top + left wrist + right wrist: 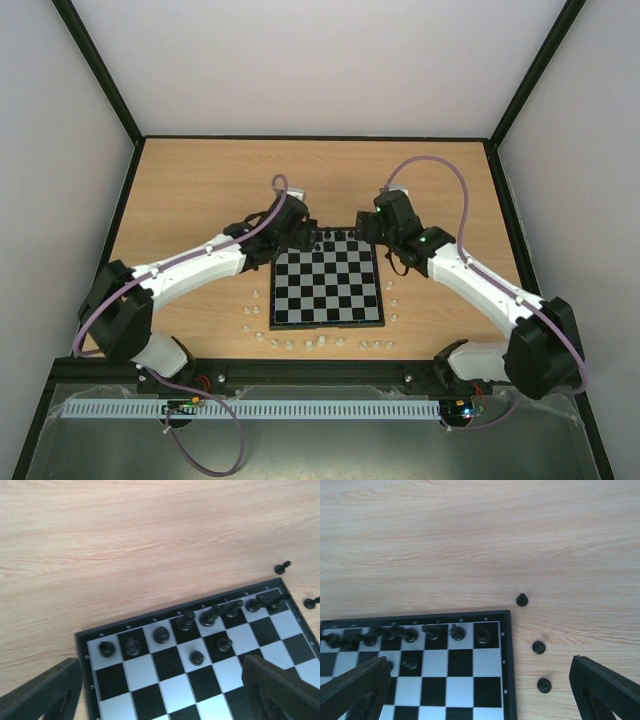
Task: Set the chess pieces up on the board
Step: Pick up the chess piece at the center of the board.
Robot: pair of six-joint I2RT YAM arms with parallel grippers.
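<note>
Wrist views cut off most of the board (135, 670); its far-row pieces (160, 635) crowd and blur at one end, kinds unreadable. The left pincer (161, 667) stands wide and empty, that row at 12 o'clock. The right pincer (480, 662) is wide, empty; three loose pieces (538, 647) lie on the counter (480, 540) at 1 to 4 o'clock.
</note>
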